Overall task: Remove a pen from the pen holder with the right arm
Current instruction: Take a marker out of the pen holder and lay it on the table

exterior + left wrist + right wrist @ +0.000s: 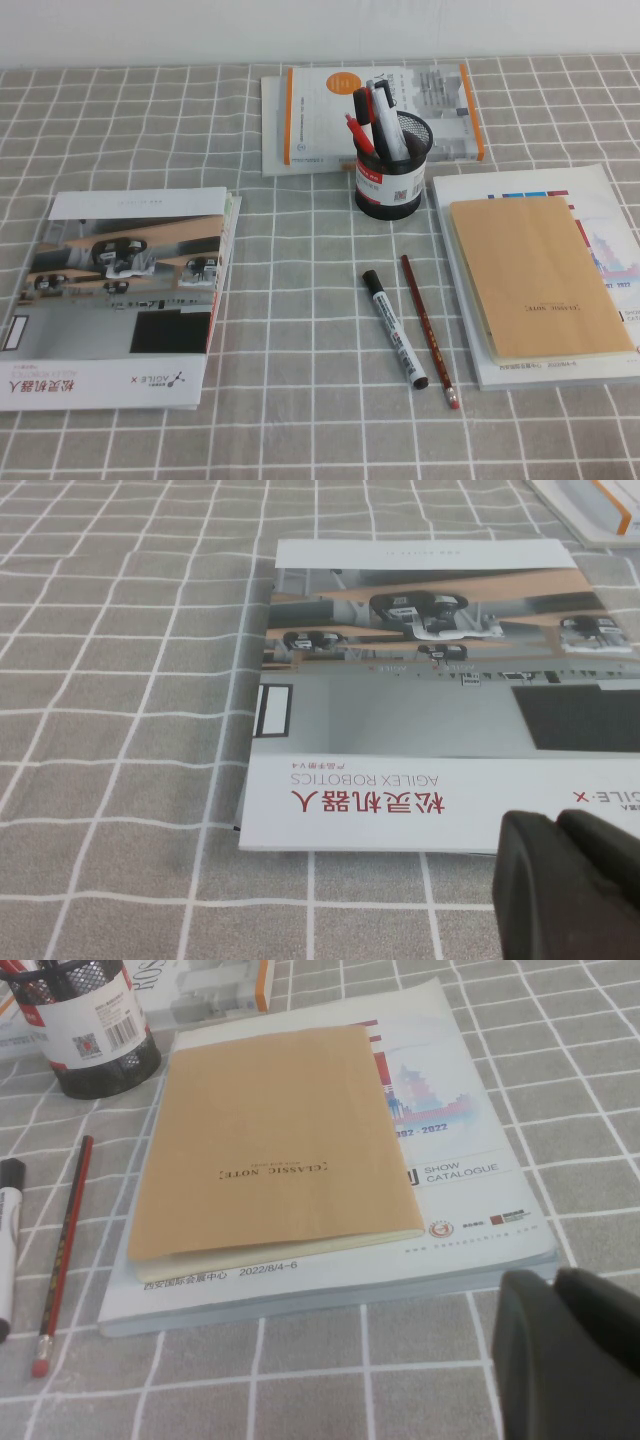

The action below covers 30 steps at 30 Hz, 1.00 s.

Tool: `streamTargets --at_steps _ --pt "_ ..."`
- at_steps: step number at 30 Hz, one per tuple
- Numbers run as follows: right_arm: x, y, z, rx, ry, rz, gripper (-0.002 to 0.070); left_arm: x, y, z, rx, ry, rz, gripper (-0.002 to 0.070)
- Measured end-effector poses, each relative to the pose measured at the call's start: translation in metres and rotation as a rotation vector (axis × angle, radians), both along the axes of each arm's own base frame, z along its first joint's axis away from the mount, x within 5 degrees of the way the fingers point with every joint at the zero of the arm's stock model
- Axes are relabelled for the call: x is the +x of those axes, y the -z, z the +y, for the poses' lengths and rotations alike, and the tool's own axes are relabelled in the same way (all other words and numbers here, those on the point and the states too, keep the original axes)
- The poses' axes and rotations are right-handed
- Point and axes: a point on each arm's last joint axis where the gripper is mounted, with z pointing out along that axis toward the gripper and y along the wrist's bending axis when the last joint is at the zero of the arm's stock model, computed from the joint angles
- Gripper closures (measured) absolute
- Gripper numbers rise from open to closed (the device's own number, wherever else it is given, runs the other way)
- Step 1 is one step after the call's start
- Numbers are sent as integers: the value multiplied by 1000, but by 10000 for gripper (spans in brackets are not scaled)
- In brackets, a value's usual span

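Right gripper (555, 1305): fingers pressed together with no gap between them, nothing held and nothing touched. It hangs over the grey checked tablecloth (300, 250) just beside the near edge of the show catalogue (470, 1200), well apart from the pen holder (388, 180). Left gripper (560, 840): fingers likewise closed against each other, empty, positioned above the cloth at the near edge of the AgileX brochure (420, 690); contact with the brochure cannot be confirmed. Neither gripper appears in the high view. The pen holder is a black mesh cup with a white label, standing upright toward the far middle of the table, just in front of an orange-edged book (320, 110). Several pens (375, 115) stand in it, including a red one and dark-capped markers, leaning toward the robot's left. On the cloth in front of the holder lie a marker (395, 328) with a black cap and a red pencil (429, 332), side by side and near each other without touching, both slanting toward the robot's right. To their right, a brown notebook (540, 278) lies flat on top of the catalogue. The brochure lies flat on the robot's left side of the table.
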Motion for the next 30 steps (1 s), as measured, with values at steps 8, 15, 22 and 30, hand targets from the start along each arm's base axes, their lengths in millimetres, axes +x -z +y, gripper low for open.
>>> streamTargets --at_steps 8,15,22,30 --pt "0 0 0 0 0 0 689 0 0 0 0 0 0 680" --pt "0 0 0 0 0 0 689 0 0 0 0 0 0 680" --pt "2 -6 -1 12 11 -68 689 0 0 0 0 0 0 680" --pt "4 -24 -3 123 51 -263 689 0 0 0 0 0 0 680"
